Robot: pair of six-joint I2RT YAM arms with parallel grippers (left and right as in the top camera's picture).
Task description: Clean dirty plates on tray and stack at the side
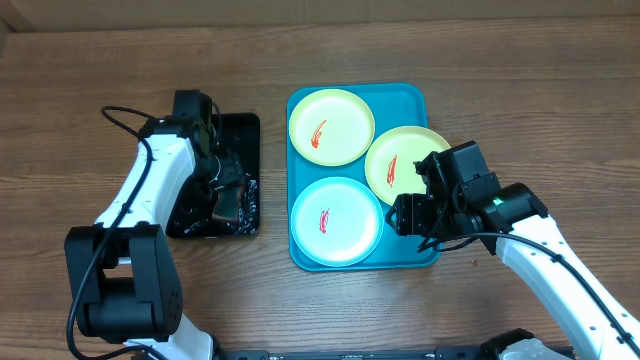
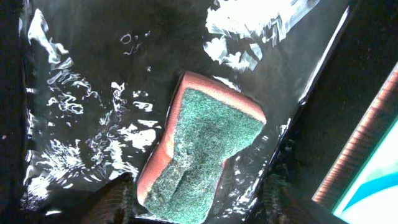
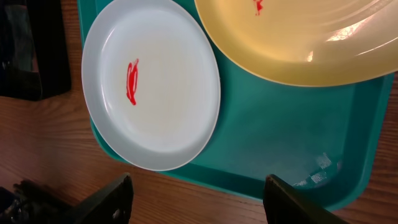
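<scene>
Left gripper (image 2: 198, 200) hangs wide open over the sponge (image 2: 202, 149) soaking in the black tray (image 1: 241, 130), set to grab it, right gripper (image 3: 199, 199) open over the blue tray (image 3: 280, 143) holding three smeared plates (image 1: 331, 126)

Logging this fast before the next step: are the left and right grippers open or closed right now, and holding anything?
Left gripper: open, straddling the sponge, not gripping it.
Right gripper: open, empty, over the tray.

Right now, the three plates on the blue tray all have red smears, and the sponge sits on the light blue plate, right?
Not quite: the sponge sits in the black tray, not on the light blue plate, as the left wrist view shows. The rest is right.
</scene>
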